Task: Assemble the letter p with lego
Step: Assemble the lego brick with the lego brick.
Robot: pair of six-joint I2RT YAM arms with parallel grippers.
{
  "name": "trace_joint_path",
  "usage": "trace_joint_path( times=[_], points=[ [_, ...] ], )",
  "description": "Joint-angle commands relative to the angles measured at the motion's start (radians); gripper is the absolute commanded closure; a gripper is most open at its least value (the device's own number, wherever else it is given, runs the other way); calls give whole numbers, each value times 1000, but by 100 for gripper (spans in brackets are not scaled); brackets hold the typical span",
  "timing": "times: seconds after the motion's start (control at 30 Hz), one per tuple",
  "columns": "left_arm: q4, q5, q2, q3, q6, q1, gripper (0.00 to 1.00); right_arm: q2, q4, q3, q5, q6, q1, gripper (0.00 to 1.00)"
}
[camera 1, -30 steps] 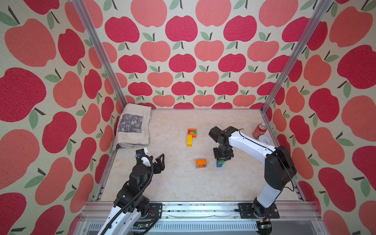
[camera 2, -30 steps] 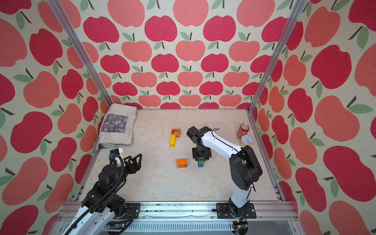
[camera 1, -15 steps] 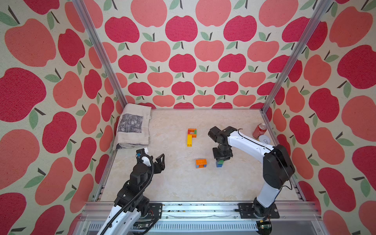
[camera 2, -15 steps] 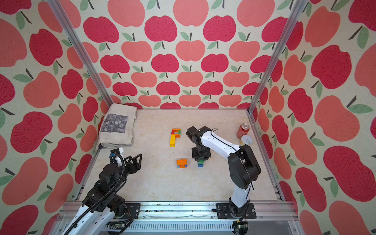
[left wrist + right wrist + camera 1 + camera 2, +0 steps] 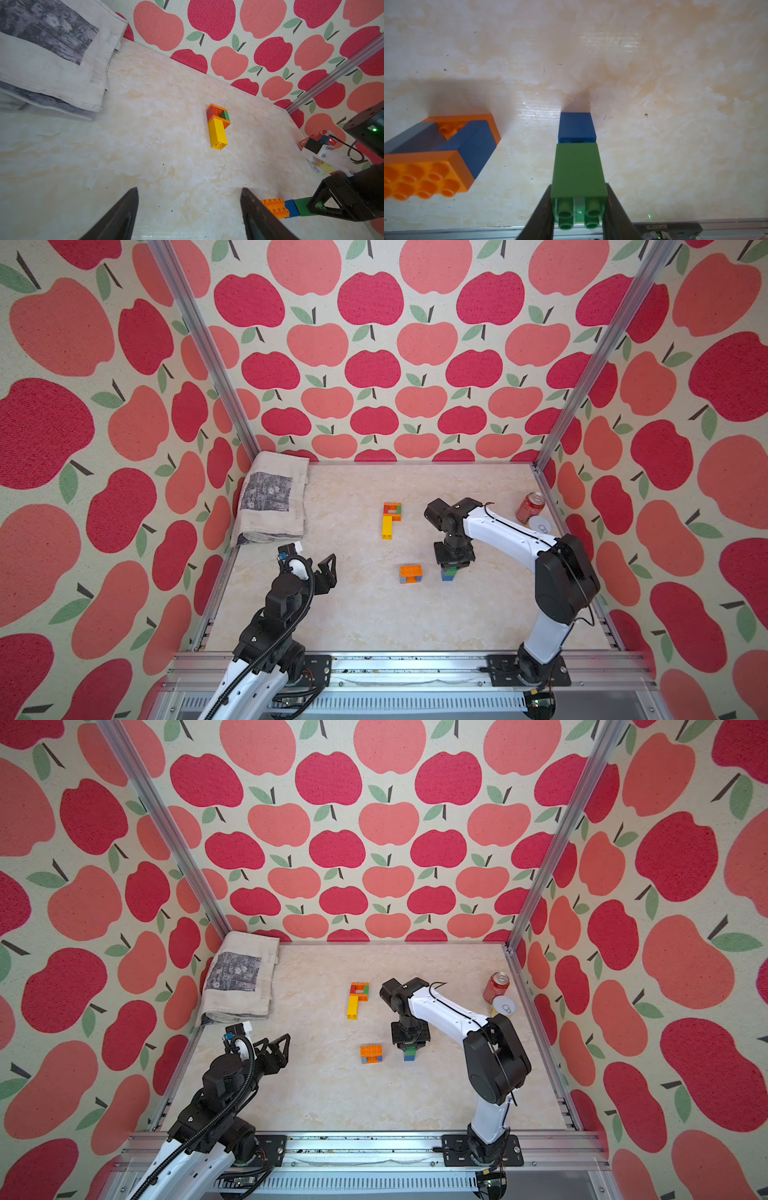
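A lego piece shaped like a P (image 5: 390,519) (image 5: 358,999) (image 5: 218,126), made of yellow, orange, red and green bricks, lies flat mid-table. In front of it sits an orange and blue lego block (image 5: 411,573) (image 5: 436,158). Just right of that block, a green brick (image 5: 578,166) stands on a blue brick (image 5: 576,127) that rests on the table. My right gripper (image 5: 578,193) (image 5: 451,566) points straight down and is shut on the green brick's sides. My left gripper (image 5: 189,193) (image 5: 322,568) hovers open and empty near the left front of the table.
A folded cloth (image 5: 272,497) lies in the back left corner. A red soda can (image 5: 530,506) and a white round lid (image 5: 539,524) sit against the right wall. A metal rail (image 5: 415,664) runs along the front edge.
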Motion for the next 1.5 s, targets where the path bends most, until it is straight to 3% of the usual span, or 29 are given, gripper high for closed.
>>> trace_joint_path(
  times=[0.0,1.13,1.47],
  points=[
    [-1,-25,-10,-11,8,6,21,35,-24,-7,5,11,4,93],
    [12,-33,17,-11,15,5,21,255,-9,101,-50,-105,-54,94],
    [88,127,226,34,55,5,22,152,13,92,-20,-131,-54,74]
  ],
)
